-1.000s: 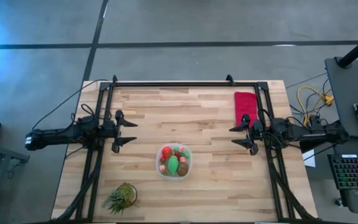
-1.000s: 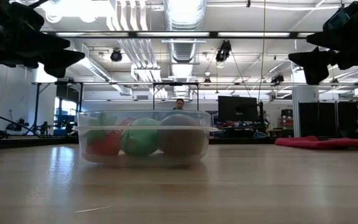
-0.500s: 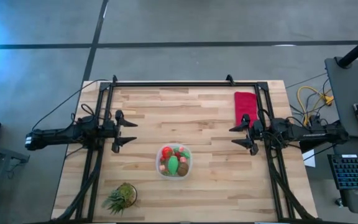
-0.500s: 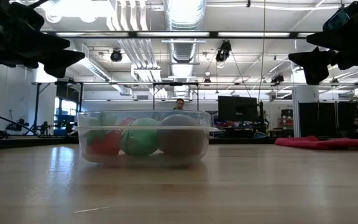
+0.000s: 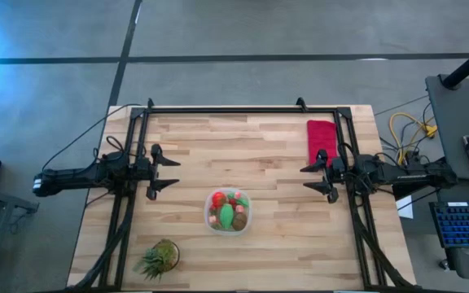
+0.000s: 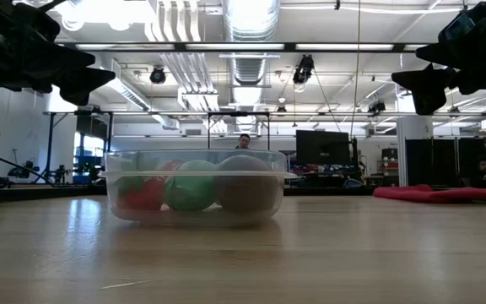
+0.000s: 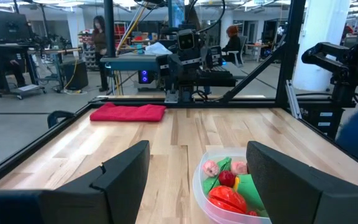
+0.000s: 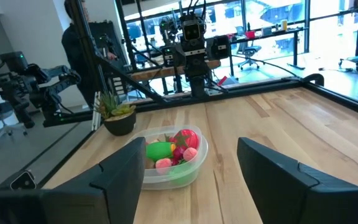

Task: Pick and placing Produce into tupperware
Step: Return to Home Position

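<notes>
Near the middle of the table point(image 5: 259, 146) sits one tupperware point(image 5: 249, 213), upright, uncovered and clear-walled, with all the produce point(image 5: 227, 215) inside it and none lying on the wood. From above, four colours can be told in it: one red tomato point(image 5: 219, 199), one green piece point(image 5: 227, 216), one brown piece point(image 5: 239, 220) and a few pinkish pieces point(image 5: 214, 216), all packed close and touching. The left wrist view shows two pale pink pieces side by side, one small red berry just beside them, one larger red piece and green under them; an exact total cannot be counted, since pieces hide one another. At table height, three rounded shapes show through the wall: one red, one green, one brown, in a row. Two grippers hang above the table, well apart from the tupperware and on either side of it. The left gripper point(image 5: 173, 172) is over the left side with its two fingers spread apart and nothing between them. The right gripper point(image 5: 304, 178) is over the right side, its two fingers likewise spread and holding nothing. One red cloth point(image 5: 322, 140) lies flat near the far right corner, just beside the right gripper. One spiky plant point(image 5: 159, 257) stands alone near the opposite corner.
</notes>
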Motion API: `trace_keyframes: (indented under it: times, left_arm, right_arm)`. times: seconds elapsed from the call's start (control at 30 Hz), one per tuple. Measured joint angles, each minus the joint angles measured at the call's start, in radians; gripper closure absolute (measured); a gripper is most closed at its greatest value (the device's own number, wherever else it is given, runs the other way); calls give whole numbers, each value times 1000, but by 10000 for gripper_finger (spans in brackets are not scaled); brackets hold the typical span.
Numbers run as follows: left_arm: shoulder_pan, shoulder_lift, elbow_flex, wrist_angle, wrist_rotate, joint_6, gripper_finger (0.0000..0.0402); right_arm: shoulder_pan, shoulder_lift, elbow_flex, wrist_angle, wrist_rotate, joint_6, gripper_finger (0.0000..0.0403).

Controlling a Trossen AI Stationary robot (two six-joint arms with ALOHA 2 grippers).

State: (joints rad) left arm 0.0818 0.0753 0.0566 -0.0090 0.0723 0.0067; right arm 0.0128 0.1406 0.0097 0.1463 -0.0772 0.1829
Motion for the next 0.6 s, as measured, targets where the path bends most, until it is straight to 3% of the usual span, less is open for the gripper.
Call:
trace_keyframes:
  times: [0.6]
  left_arm:
    - [0,0,0,0,0,0,146]
  right_arm:
    - [0,0,0,0,0,0,160]
